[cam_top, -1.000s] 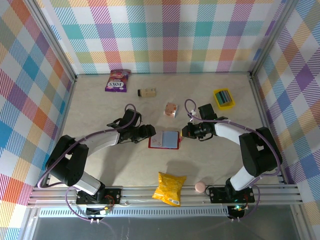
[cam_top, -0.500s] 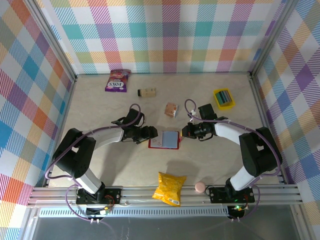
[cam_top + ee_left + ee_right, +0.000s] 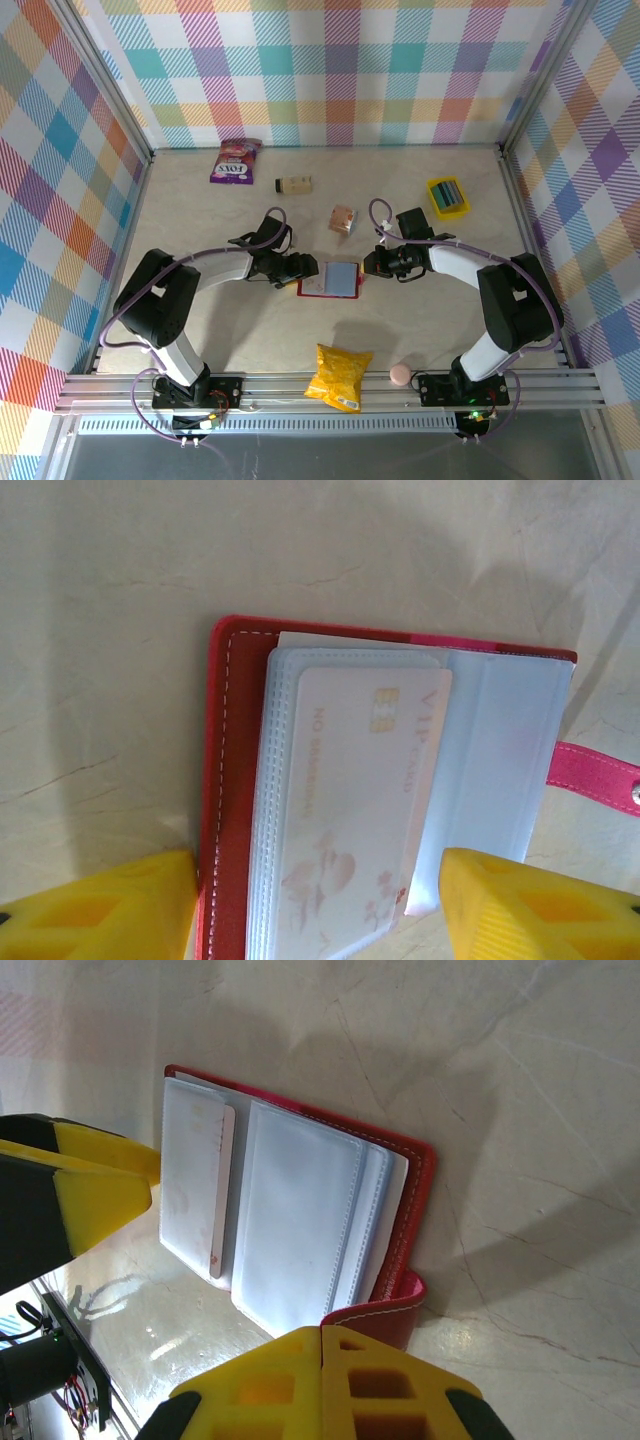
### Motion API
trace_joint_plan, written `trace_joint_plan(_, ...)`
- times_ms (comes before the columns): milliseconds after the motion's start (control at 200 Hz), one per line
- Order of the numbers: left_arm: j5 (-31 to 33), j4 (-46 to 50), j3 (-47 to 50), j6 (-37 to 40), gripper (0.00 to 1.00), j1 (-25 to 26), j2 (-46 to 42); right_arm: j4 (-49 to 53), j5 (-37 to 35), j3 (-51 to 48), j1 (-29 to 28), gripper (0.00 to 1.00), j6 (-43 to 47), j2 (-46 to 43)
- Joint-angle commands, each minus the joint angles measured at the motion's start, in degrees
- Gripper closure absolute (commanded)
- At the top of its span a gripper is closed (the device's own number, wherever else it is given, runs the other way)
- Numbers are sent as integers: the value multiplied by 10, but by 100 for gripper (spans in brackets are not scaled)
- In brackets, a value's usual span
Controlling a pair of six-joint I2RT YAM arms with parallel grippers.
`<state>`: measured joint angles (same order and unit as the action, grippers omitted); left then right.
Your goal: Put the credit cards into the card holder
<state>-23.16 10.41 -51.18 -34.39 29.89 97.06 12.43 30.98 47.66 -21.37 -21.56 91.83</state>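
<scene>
Holder (image 3: 330,280) lay open on the table (image 3: 420,330), a card (image 3: 360,800) askew at its sleeves; left fingers (image 3: 100,905) parted astride it, right fingers (image 3: 330,1380) closed by the flap; advisable: square the card, then push home.

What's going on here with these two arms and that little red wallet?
A robot is filling a red card holder lying open on the table. A pale card sits tilted, apparently only partly tucked into its clear pockets. The left hand hovers open at the holder's left edge; the right hand is shut at the tab side, perhaps steadying it. More cards wait in a yellow tray.
</scene>
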Motion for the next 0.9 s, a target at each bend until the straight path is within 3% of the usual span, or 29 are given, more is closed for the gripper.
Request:
trace_joint_plan(0,-48,3,-20,25,36,3,13,-7,16,1,-2,100,6,12)
trace_joint_plan(100,-94,1,-33,45,36,2,21,-7,19,2,-2,100,6,13)
trace_joint_plan(255,-103,-21,-26,53,37,1,7,-5,16,0,-2,100,7,10)
trace_joint_plan(450,-160,-101,-11,-1,36,4,20,-7,24,1,-2,100,5,10)
trace_joint_plan(895,-188,-184,-17,-60,37,36,51,-16,35,-5,4,100,2,3)
